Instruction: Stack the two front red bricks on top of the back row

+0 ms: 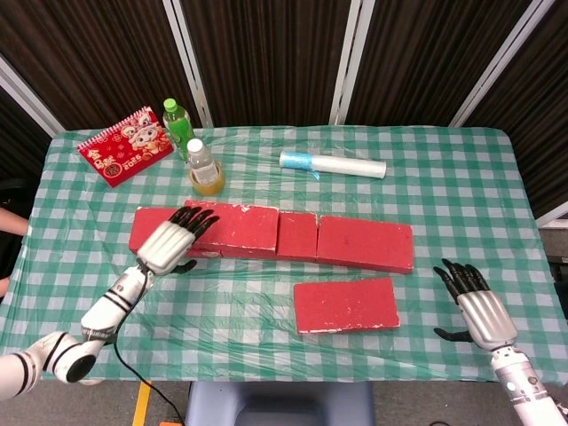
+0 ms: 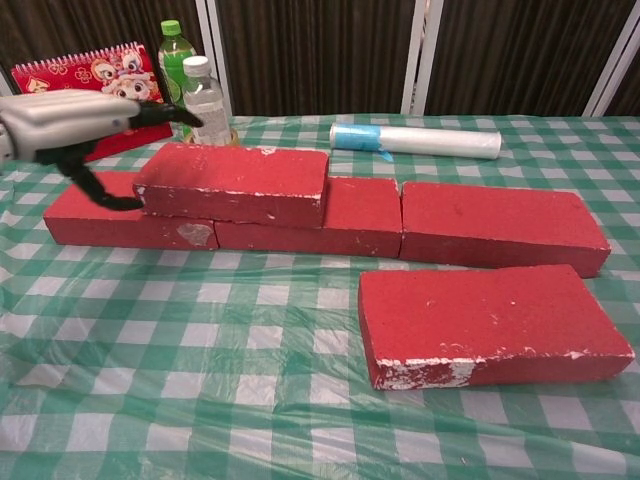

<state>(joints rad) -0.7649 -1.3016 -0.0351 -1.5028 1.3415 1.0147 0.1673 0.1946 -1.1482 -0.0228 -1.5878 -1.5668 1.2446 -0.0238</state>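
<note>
Head view: both robot hands, left point(image 1: 169, 241) & right point(image 1: 479, 311), open, empty. We see one front brick point(image 1: 346, 303) near tabletop's front edge; prob. heavy, rigid, gritty, so grip its long sides.

Table cover: we see a green checked cloth point(image 1: 444, 169).
Back left: we see a red calendar point(image 1: 124, 146), a green-capped bottle point(image 1: 178, 124), a white-capped bottle point(image 1: 203, 166).
Back middle: we see a white roll point(image 1: 335, 164).
</note>
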